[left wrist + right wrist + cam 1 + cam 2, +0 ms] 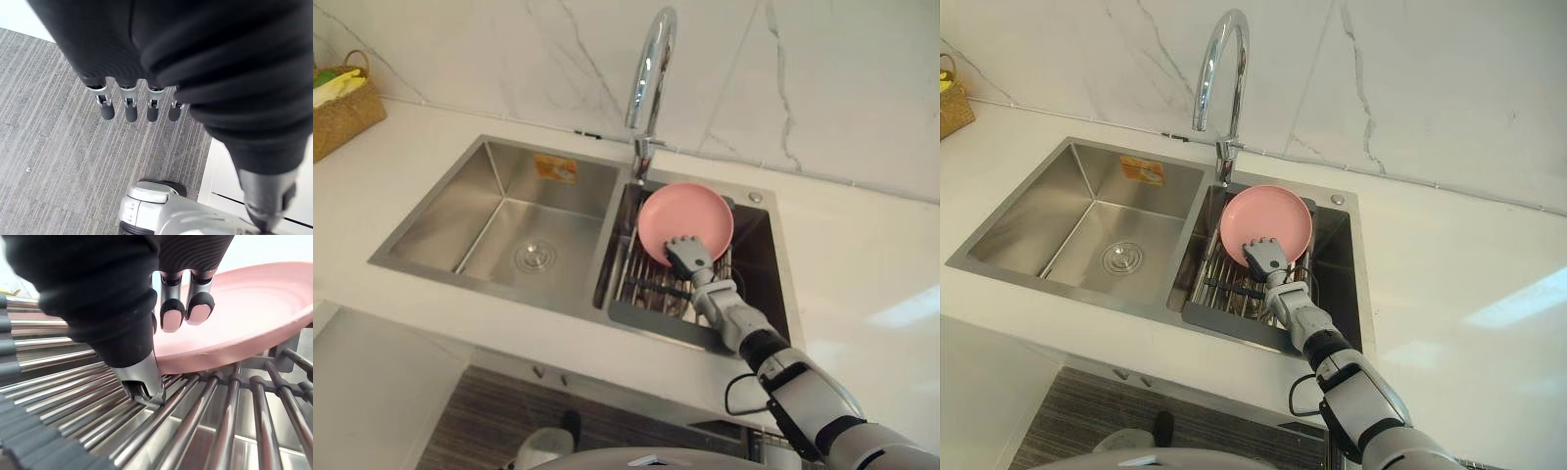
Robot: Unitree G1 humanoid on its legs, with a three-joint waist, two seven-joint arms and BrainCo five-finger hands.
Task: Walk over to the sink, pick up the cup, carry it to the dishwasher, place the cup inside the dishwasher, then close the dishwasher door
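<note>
No cup is in sight. A pink plate (pixel 685 211) leans on the wire rack (pixel 646 279) in the sink's right basin, below the faucet (pixel 649 78). My right hand (pixel 688 257) reaches down onto the plate's near edge. In the right wrist view its fingers (pixel 172 316) curl over the top of the plate (pixel 254 318), and the thumb (pixel 144 382) sits under the rim against the rack bars (pixel 220 406). My left hand (pixel 127 105) hangs over the grey striped floor with its fingers straight and nothing in it.
The left basin (pixel 509 225) holds nothing but its drain. A woven basket (pixel 342 108) stands on the white counter at the far left. To the right of the sink lies bare counter (pixel 862 264), with a marble wall behind.
</note>
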